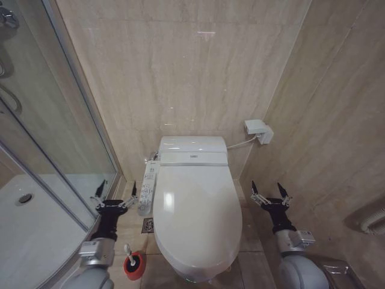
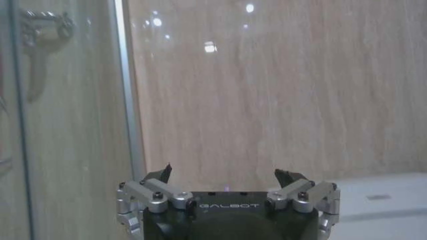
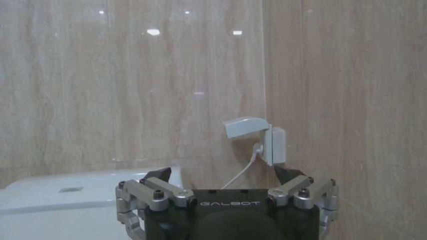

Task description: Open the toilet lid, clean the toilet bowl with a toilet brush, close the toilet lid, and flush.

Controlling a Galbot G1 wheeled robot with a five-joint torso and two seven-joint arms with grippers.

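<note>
1. The toilet lid (image 1: pixel 198 217) is down over the toilet bowl, which it hides entirely; the toilet stands on the floor against the back wall, between the two arms. The bowl's interior cannot be inspected at this moment.
2. Handling, lid: judged a rigid, light plastic shell with a glossy, likely slippery face. It hinges at the end by the tank unit (image 1: pixel 193 150), so the best hold appears to be under the front lip, the edge nearest the robot, lifting upward. A pinch on the smooth top would likely slip.
3. Handling, toilet brush (image 1: pixel 129 251): it stands handle-up in its red holder cup (image 1: pixel 135 267) on the floor, near the toilet's front left side. The thin white handle looks stiff and very light; the hold should fall on the upper handle, drawn straight up so the light cup does not tip or come along.
4. The left claw (image 1: pixel 113 195) hangs open and empty above the floor, just beside the control panel (image 1: pixel 147 189) on the toilet's left flank, touching nothing.
5. The right claw (image 1: pixel 269 192) likewise stands open and empty, to the toilet's right, near the side wall and clear of the lid.
6. Count: one toilet, one lid, one brush, one holder cup, one control panel, one wall socket box (image 1: pixel 258 130) with one cable, two claws.
7. Progress, as judged: no step of the task is done yet.
</note>
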